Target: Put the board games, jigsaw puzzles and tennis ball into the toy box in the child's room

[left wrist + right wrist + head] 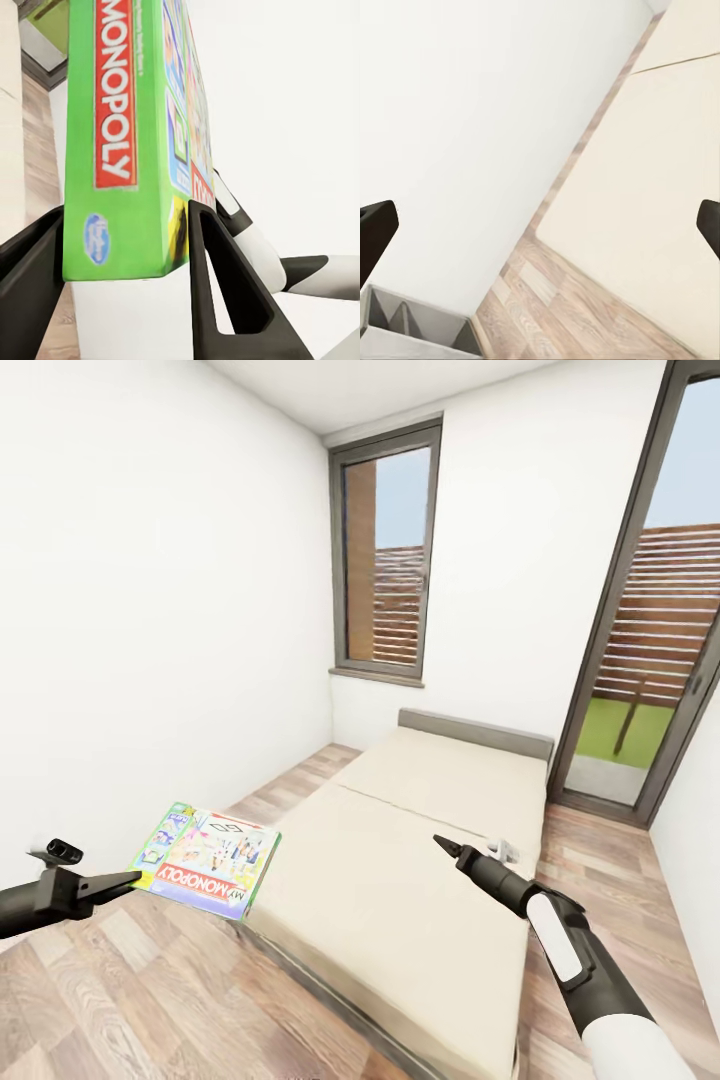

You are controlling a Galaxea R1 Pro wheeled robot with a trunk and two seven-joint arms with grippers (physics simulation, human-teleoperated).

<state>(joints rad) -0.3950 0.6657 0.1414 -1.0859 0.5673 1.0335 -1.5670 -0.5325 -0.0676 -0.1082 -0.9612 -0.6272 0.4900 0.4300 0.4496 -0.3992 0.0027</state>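
A green board game (207,857) with a red MONOPOLY banner hangs flat in the air over the floor, just off the near left corner of the bed (400,880). My left gripper (130,880) is shut on its edge. In the left wrist view the box (127,135) stands clamped between the two black fingers (225,285). My right gripper (447,846) hovers above the cream mattress, open and empty; in the right wrist view its gripper (540,225) spans a wide gap over the mattress and floor. A small pale object (503,850) beside it is too small to identify.
The bed has a grey headboard (475,732) against the far wall. A tall window (388,550) is behind it and a glass door (660,630) at the right. Wood floor (150,980) runs along the white left wall. A grey container corner (405,330) sits by the wall.
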